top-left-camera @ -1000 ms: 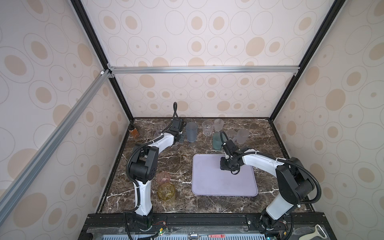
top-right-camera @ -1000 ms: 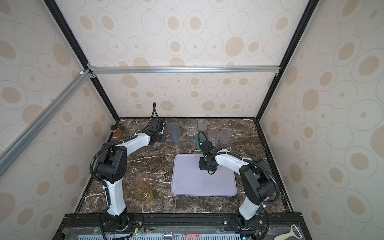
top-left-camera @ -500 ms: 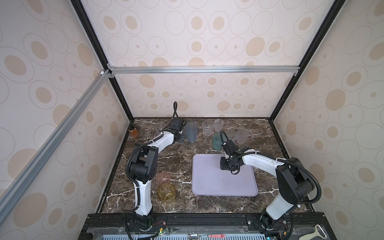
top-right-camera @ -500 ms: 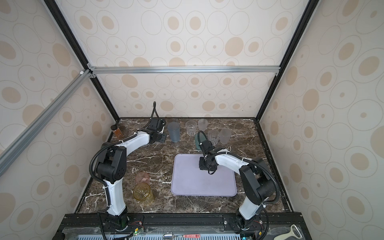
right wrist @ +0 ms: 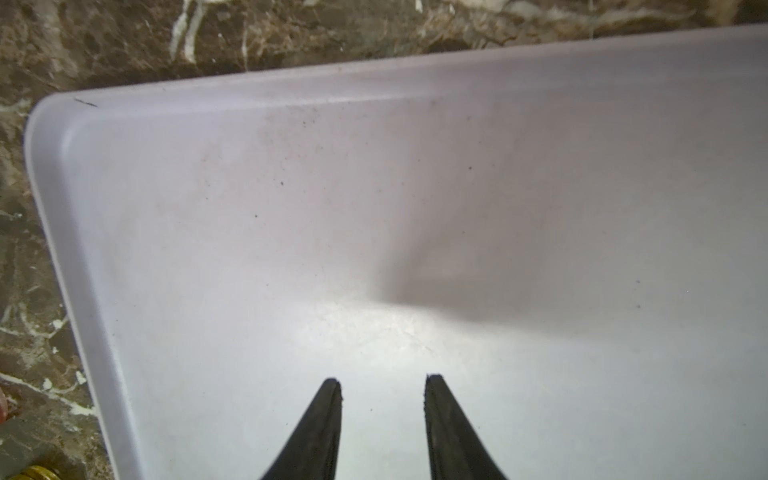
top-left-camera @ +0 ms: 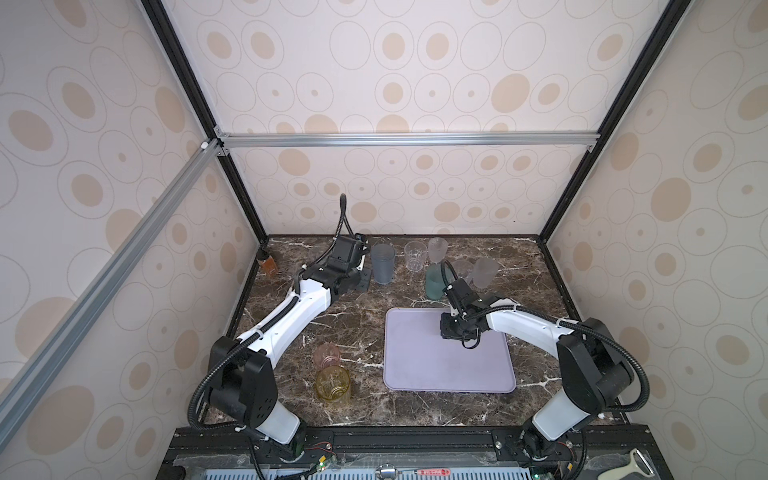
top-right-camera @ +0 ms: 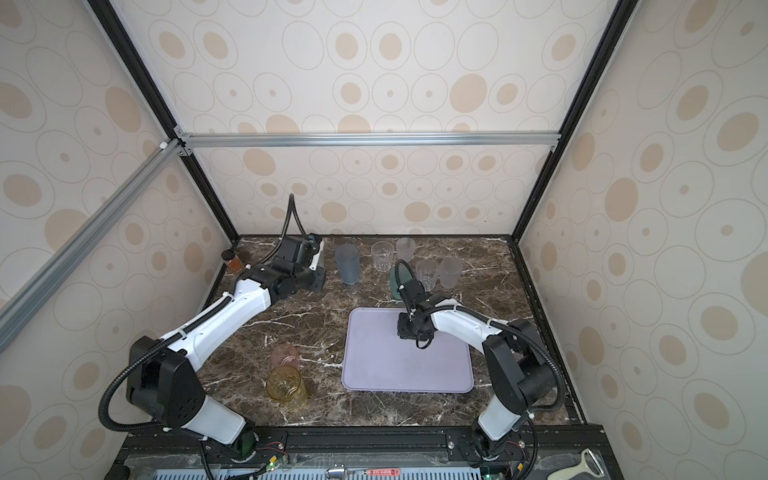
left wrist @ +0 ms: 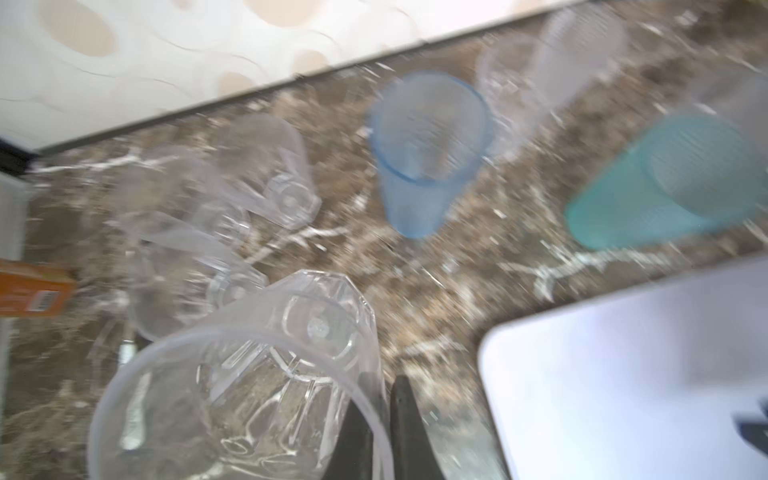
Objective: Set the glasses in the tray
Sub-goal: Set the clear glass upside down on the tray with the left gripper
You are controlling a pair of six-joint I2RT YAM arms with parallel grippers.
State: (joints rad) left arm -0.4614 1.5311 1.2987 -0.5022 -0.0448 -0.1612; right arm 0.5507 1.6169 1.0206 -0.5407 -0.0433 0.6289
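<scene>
My left gripper is shut on the rim of a clear faceted glass, one finger inside and one outside. In both top views it sits at the back left, hiding that glass. More clear glasses stand beside it. Behind the lavender tray stand the blue-grey glass, a clear glass, frosted glasses and the teal glass. The pink glass and amber-yellow glass stand left of the tray. My right gripper hangs open over the tray's back part, holding nothing.
A small amber bottle with a dark cap stands in the back left corner against the wall. Patterned walls and a black frame close in the marble table on three sides. My right arm crosses the tray's back right corner.
The left jaws have closed onto the clear glass's rim. The right jaws have narrowed a little over the tray. The left gripper has risen and moved sideways; the right arm has hardly shifted.
</scene>
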